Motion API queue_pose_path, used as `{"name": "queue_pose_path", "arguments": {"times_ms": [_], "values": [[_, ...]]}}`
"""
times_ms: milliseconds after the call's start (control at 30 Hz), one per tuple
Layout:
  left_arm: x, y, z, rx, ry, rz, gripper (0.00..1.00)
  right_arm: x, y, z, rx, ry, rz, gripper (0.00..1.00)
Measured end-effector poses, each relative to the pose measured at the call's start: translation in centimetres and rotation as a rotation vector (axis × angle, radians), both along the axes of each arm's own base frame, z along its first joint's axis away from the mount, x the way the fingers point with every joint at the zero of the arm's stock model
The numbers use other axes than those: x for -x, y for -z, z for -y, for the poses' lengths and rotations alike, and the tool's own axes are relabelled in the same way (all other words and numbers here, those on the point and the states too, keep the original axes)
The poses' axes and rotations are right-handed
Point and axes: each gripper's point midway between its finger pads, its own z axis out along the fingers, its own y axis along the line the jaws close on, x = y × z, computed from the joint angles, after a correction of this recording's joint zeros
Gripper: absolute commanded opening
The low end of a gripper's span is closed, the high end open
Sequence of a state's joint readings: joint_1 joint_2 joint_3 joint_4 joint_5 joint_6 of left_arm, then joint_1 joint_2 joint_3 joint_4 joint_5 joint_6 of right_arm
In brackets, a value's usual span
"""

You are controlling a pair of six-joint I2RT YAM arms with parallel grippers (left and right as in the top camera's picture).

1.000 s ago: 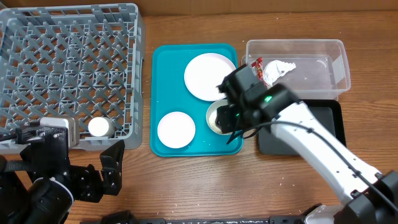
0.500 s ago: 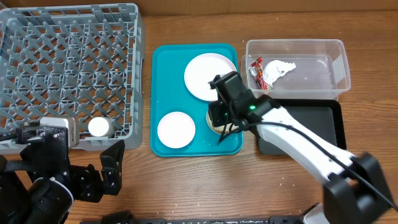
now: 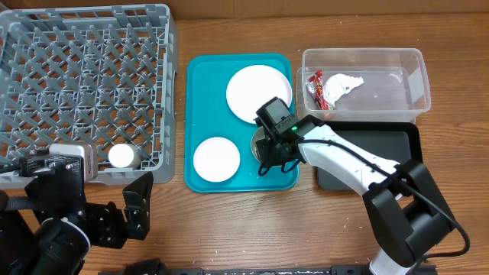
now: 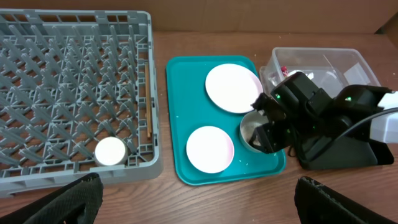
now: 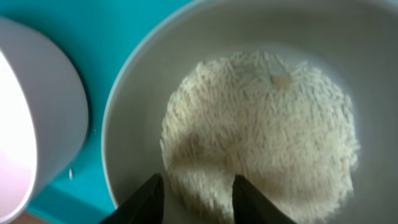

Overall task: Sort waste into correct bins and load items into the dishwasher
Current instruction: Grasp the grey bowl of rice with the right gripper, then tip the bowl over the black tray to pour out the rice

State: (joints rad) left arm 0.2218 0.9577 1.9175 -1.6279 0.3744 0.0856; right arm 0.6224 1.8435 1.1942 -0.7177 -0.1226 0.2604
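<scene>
over the glossy teal tray (image 3: 200, 114), the right gripper (image 5: 198, 198) hangs half-spread and empty above a smooth round bowl (image 5: 142, 87) of small rice-like grains (image 5: 261, 137); the left gripper (image 4: 196, 196) gapes wide.

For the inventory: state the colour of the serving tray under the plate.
The tray is teal, clearest in the overhead view.

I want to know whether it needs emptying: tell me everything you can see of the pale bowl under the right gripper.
The pale bowl is round, smooth and grey-white, perhaps glazed ceramic or plastic. It stands upright on the teal tray, at the tray's right side, close beside the plate. A heap of rice-like grains covers its bottom. The right gripper hangs open over it; whether it touches cannot be told.
</scene>
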Motion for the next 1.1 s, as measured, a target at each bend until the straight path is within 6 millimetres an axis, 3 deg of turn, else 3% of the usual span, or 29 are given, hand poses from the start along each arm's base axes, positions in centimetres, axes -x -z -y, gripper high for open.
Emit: {"name": "queue_pose_path", "arguments": {"times_ms": [100, 300, 467, 567, 733, 800, 1100], "values": [[0.0, 0.0, 0.0, 0.000, 0.000, 0.000, 1.00, 0.0, -1.2, 0.0, 0.015, -0.006, -0.018, 0.39], [0.0, 0.0, 0.0, 0.000, 0.000, -0.001, 1.00, -2.1, -5.4, -2.6, -0.045, -0.036, 0.069, 0.42], [0.0, 0.0, 0.0, 0.000, 0.000, -0.001, 1.00, -1.5, -5.0, -3.7, -0.052, -0.068, 0.077, 0.42], [0.0, 0.0, 0.0, 0.000, 0.000, -0.001, 1.00, -1.6, -4.0, -3.9, -0.050, -0.070, 0.075, 0.37], [0.0, 0.0, 0.0, 0.000, 0.000, -0.001, 1.00, -0.8, -0.1, -3.1, 0.014, -0.069, -0.005, 0.09], [0.0, 0.0, 0.0, 0.000, 0.000, 0.000, 1.00, -0.5, 0.7, -2.8, 0.035, -0.074, -0.024, 0.04], [0.0, 0.0, 0.0, 0.000, 0.000, -0.001, 1.00, 0.4, -2.2, -1.7, 0.044, -0.009, -0.029, 0.04]]}}
